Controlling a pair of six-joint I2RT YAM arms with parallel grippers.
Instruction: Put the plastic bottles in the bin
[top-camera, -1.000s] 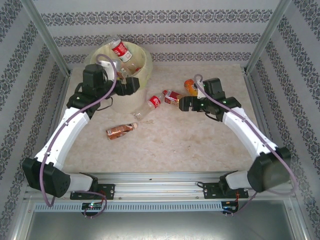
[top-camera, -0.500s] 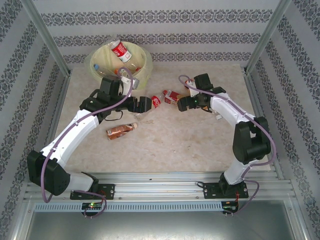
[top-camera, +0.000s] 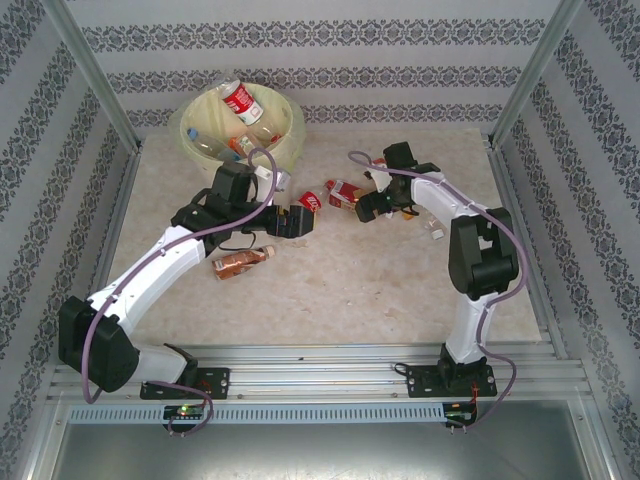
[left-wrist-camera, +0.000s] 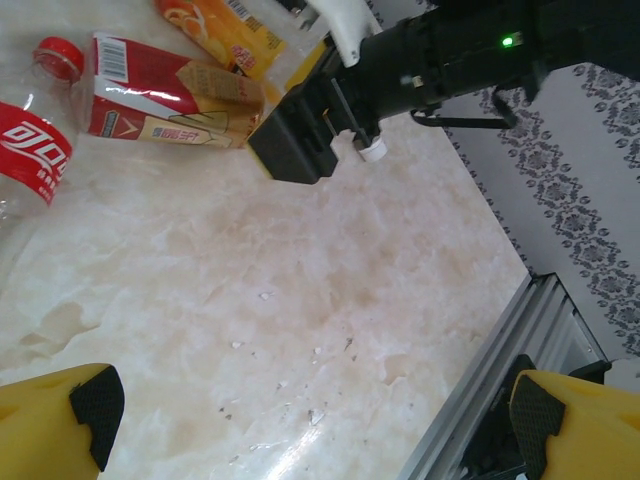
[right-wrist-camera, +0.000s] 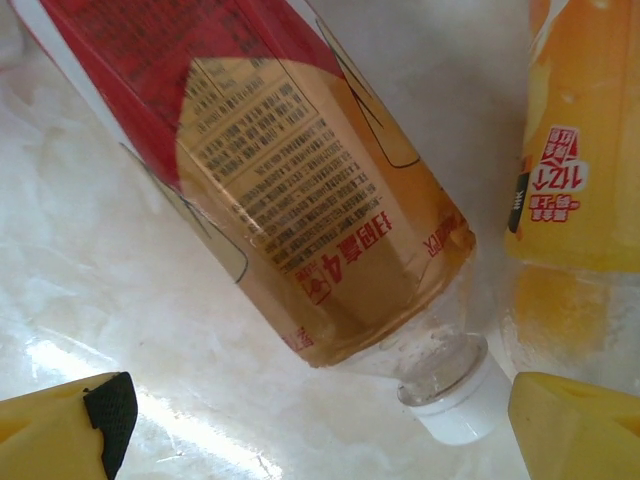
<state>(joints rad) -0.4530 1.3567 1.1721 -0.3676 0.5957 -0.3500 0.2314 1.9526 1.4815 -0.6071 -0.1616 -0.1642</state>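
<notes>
The cream bin (top-camera: 287, 131) with its pale yellow liner stands at the back left and holds several bottles, among them a red-labelled one (top-camera: 240, 101). On the table lie a red-capped cola bottle (top-camera: 312, 201) (left-wrist-camera: 28, 150), a bottle with a red and gold label (top-camera: 345, 192) (right-wrist-camera: 290, 180) and white cap, an orange bottle (right-wrist-camera: 580, 170) (left-wrist-camera: 222, 30), and a brown bottle (top-camera: 240, 262). My left gripper (top-camera: 305, 222) (left-wrist-camera: 315, 430) hangs open just beside the cola bottle, nothing between its fingers. My right gripper (top-camera: 367, 206) (right-wrist-camera: 320, 430) is open, low over the red and gold bottle's neck.
Patterned walls and metal posts enclose the table on three sides. The metal rail (left-wrist-camera: 500, 380) runs along the near edge. The two grippers are close together at mid-table, with the right gripper's black body (left-wrist-camera: 300, 135) facing my left wrist camera.
The left arm has swung from the bin rightward and nearer, down beside the cola bottle. The right arm has folded inward, its gripper closing on the red and gold bottle.
</notes>
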